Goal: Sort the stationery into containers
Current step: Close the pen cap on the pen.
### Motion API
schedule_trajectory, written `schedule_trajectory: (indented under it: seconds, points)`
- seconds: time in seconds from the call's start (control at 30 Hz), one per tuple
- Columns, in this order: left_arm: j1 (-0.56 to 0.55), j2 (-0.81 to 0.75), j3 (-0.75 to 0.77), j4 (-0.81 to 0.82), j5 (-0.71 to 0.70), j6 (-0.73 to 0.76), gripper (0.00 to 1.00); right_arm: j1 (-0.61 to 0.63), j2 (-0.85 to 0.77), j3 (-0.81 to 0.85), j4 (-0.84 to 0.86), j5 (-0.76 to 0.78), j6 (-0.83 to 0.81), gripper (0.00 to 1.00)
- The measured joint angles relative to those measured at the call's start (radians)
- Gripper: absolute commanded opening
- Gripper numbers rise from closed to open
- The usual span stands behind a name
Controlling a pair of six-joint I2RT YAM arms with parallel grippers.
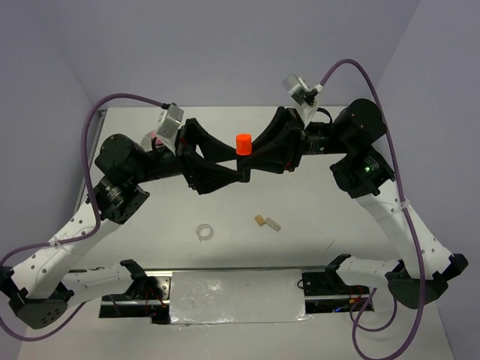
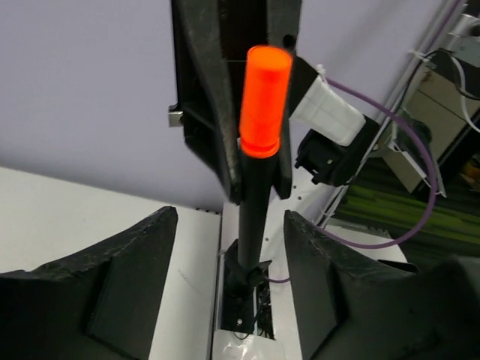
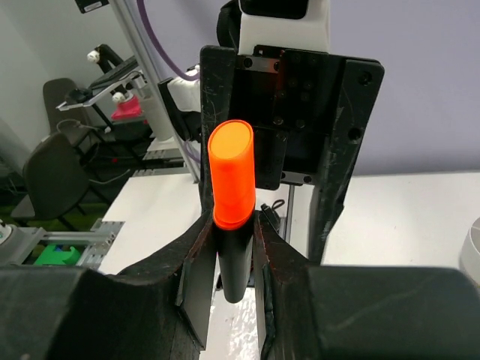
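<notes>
With the right fingers (image 3: 196, 259) clenched hard on the black barrel of the orange-capped marker (image 1: 243, 143), holding it upright in mid-air above the far half of the counter (image 1: 337, 225), cap on top! Over to the left fingers (image 2: 127, 277): released and spread, flanking that same barrel from the opposite side, with a clear gap on either side and no contact. Lying down on the near part of the counter, well below both arms: the clear tape ring (image 1: 205, 232), flat, and off to its right a tan block (image 1: 259, 220) just beside a grey block (image 1: 274, 224).
</notes>
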Motion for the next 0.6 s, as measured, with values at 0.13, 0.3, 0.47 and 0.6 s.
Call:
schedule_trajectory:
  seconds: [0.13,0.3,0.47,0.6]
  points:
    - [0.001,0.018,-0.017,0.081,0.047,-0.066,0.55,0.004,-0.005,-0.016,0.006,0.002,-0.001,0.0]
    - [0.001,0.041,-0.033,0.144,0.086,-0.118,0.43,0.012,-0.006,-0.017,0.006,0.018,-0.01,0.0]
    - [0.001,0.052,-0.033,0.165,0.111,-0.138,0.2,0.015,-0.006,-0.018,0.004,0.05,-0.011,0.0]
    - [0.002,0.052,-0.033,0.171,0.112,-0.136,0.0,0.019,-0.007,-0.018,0.005,0.059,-0.009,0.0]
